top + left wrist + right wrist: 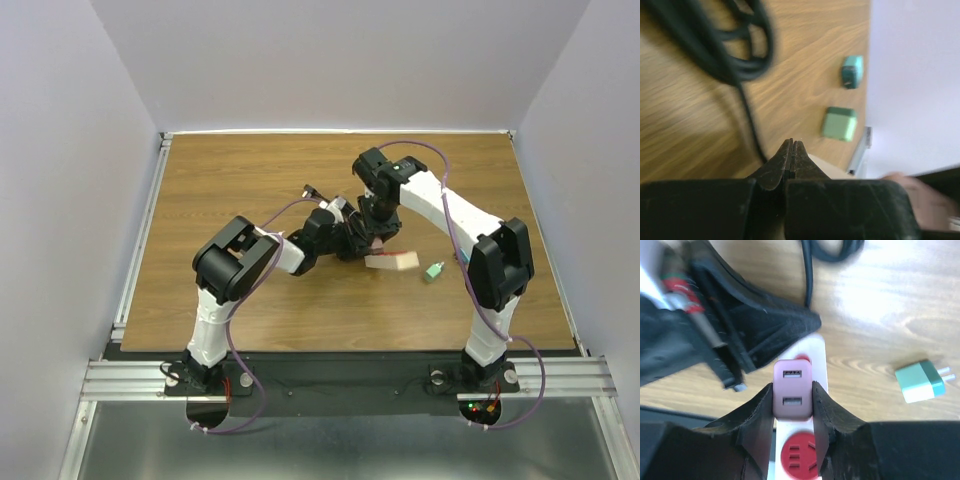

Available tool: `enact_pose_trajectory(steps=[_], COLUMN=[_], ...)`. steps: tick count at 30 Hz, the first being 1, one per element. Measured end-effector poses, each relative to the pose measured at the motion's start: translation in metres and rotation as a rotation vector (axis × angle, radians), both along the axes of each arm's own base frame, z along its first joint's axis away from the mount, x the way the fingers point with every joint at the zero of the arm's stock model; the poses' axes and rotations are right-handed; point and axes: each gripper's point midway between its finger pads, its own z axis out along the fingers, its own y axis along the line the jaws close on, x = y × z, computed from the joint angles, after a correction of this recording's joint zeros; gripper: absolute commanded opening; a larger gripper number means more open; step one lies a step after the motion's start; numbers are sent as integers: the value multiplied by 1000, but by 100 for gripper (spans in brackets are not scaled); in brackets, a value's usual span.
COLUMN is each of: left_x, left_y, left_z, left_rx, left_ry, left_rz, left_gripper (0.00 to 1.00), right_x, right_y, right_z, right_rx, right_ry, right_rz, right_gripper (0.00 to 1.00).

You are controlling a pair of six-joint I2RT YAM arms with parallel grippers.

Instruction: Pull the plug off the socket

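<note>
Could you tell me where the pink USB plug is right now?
In the right wrist view the pink USB plug sits mid-frame, clamped in the right claw, standing on the beige power strip just beyond a free red outlet.

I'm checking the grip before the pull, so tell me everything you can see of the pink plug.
The pink plug is a small, rounded block of matte-looking plastic with two USB slots, one above the other, on its top face. It stands upright over the power strip, between two red outlets, clamped on both sides by the right hand. Its pins are hidden.
</note>
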Motion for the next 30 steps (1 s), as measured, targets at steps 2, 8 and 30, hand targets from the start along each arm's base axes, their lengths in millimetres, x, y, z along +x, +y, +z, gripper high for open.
enact_pose_trajectory(steps=[2, 8, 30], left_x=[-5, -9, 29], left_y=[2, 3, 74], left_z=[-11, -18, 108], left_rx=[17, 29, 41], left_ry=[30, 48, -123], left_rz=[-6, -13, 121], left_gripper=[0, 0, 0], right_x=[4, 7, 11], right_y=[2, 3, -14], right_z=[3, 5, 9], right_rx=[6, 12, 12], right_ry=[-16, -27, -162], right_rz=[-7, -13, -134], right_gripper=[1, 1, 1])
